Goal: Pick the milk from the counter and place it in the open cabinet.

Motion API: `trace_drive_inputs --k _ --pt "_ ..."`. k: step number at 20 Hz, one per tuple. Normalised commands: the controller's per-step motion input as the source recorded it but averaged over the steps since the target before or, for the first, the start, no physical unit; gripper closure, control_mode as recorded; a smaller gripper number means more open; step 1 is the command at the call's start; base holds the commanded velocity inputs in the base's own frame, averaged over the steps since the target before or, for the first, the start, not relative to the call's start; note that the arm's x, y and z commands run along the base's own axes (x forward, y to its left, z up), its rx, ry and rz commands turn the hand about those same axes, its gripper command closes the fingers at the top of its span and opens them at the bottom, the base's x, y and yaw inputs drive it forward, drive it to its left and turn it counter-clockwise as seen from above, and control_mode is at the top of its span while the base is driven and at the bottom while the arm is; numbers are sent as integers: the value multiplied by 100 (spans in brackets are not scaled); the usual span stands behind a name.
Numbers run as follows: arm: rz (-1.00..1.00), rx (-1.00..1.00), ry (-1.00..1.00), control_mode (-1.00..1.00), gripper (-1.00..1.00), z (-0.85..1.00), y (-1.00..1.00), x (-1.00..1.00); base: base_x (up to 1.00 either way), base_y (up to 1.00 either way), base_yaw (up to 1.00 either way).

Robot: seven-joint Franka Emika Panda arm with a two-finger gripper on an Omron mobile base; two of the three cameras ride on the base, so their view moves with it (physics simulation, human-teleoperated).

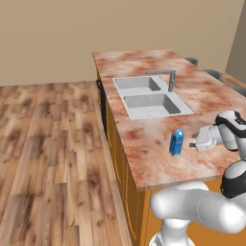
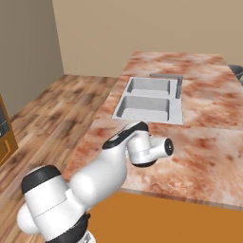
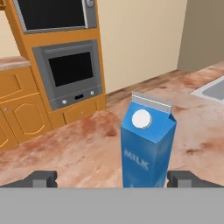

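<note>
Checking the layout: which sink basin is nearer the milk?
The front basin, on the milk's side; the back basin lies beyond it.

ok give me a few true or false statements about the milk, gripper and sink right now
1. The milk carton stands upright on the counter. True.
2. The gripper is shut on the carton. False: its fingers stand wide apart on either side, not touching it.
3. The carton lies in the sink. False: it stands on the stone nearer the counter's front edge.
4. The carton has a white round cap. True.
5. The faucet stands at the sink's edge. True.
</note>
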Motion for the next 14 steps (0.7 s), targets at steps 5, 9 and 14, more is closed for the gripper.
trace_drive_inputs --k 5,9,14 --pt "0 0 0 -100 -100 -24 0 0 0 0 0" --pt "0 0 5 -100 -100 -15 0 5 0 0 0" --pt "0 0 0 -100 -100 -18 0 15 0 0 0"
